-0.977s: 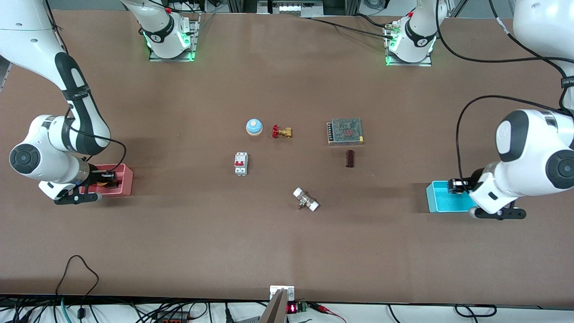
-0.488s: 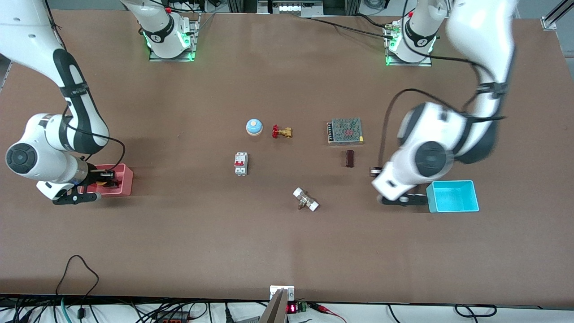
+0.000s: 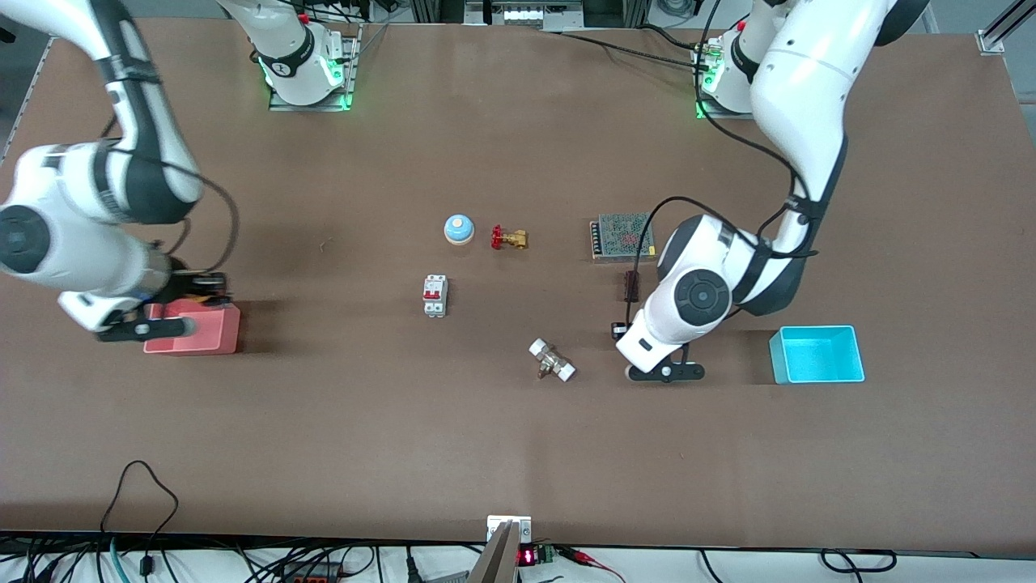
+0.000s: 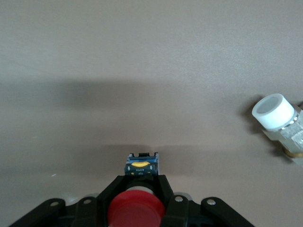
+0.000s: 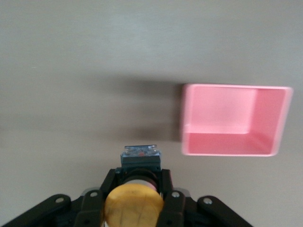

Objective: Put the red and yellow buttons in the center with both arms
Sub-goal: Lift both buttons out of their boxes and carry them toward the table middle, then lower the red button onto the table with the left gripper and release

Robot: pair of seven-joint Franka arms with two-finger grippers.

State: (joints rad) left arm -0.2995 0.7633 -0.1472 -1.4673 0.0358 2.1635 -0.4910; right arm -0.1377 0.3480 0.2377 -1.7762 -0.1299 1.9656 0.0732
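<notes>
My left gripper (image 3: 620, 329) is shut on the red button (image 4: 136, 210), whose black base pokes out past the fingertips. It hangs over bare brown tabletop (image 3: 518, 421) between the white-capped fitting (image 3: 552, 360) and the cyan bin (image 3: 816, 354). In the left wrist view the left gripper (image 4: 141, 177) shows with the fitting (image 4: 279, 118) off to one side. My right gripper (image 3: 202, 282) is shut on the yellow button (image 5: 134, 205) and is raised over the table at the rim of the pink bin (image 3: 194, 330). The right wrist view shows the right gripper (image 5: 139, 172) beside the empty pink bin (image 5: 234, 120).
A blue bell (image 3: 458, 229), a red-handled brass valve (image 3: 508, 238), a white circuit breaker (image 3: 435, 295), a mesh-topped power supply (image 3: 622, 236) and a dark brown block (image 3: 631, 283) lie around the middle. The bins stand at the table's two ends.
My left arm has swung from the cyan bin toward the middle with the red button. My right gripper has risen out of the pink bin with the yellow button.
</notes>
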